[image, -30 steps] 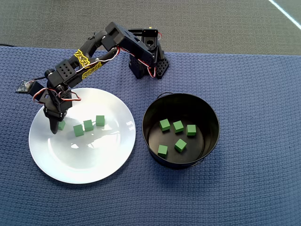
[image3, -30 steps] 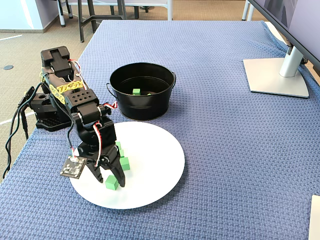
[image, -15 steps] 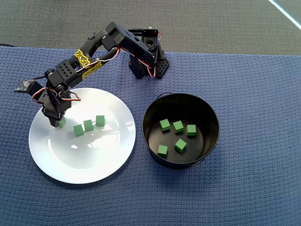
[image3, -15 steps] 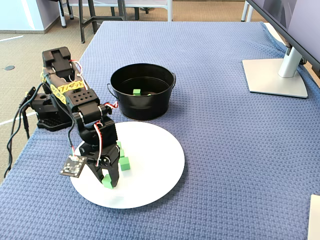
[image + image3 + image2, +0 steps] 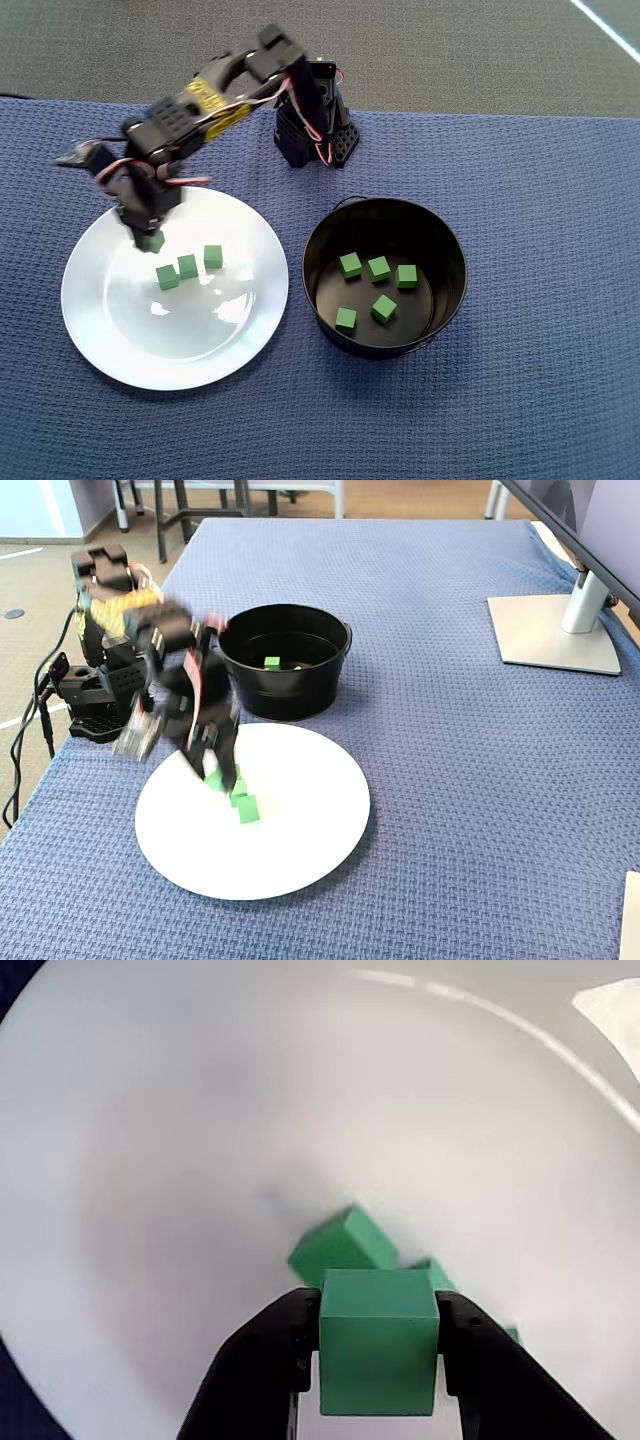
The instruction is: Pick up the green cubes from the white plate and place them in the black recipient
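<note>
Gripper [image 5: 378, 1360] clenched on a green cube [image 5: 378, 1352] at the wrist view's bottom centre, three more cubes [image 5: 187, 266] on the white plate [image 5: 175, 345] at overhead left, five cubes [image 5: 378, 268] inside the black recipient [image 5: 385, 275] at right.

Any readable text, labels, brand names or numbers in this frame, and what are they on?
None can be read.
Yellow band on the arm: it carries a dark pattern in the overhead view, too small and blurred to tell whether it is lettering.
Green cubes, white plate, black recipient, monitor stand: no markings visible.
</note>
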### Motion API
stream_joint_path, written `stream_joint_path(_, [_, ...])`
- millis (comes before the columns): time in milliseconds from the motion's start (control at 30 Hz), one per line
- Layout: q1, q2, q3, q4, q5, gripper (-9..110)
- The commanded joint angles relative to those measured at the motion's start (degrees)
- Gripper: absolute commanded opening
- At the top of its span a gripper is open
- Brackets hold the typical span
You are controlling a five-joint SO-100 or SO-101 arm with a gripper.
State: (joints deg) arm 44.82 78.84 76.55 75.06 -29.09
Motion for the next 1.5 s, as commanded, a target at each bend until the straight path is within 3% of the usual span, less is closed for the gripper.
stream_joint_path(0, [-7.03,14.59,1.67,5.89,4.92,0])
stream_joint_path(333, [-34.54,31.64,7.91,14.50,17.75,0])
stream_joint_path(533, [-52.12,31.73,17.49,9.40,22.24,0])
stream_joint_path(733, [-59.85,31.46,24.08,3.43,23.38,0])
stream_joint_path(800, [-61.00,31.73,22.68,5.62,22.32,20])
stream_joint_path(833, [-61.08,31.82,21.27,7.21,21.88,28])
stream_joint_path(900, [-59.77,32.26,18.19,9.40,21.62,33])
stream_joint_path(1100, [-53.09,32.96,6.94,14.24,17.67,33])
stream_joint_path(1267, [-39.11,30.67,-2.64,18.02,10.72,31])
stream_joint_path(1467, [-20.57,26.19,5.45,2.29,-5.54,26])
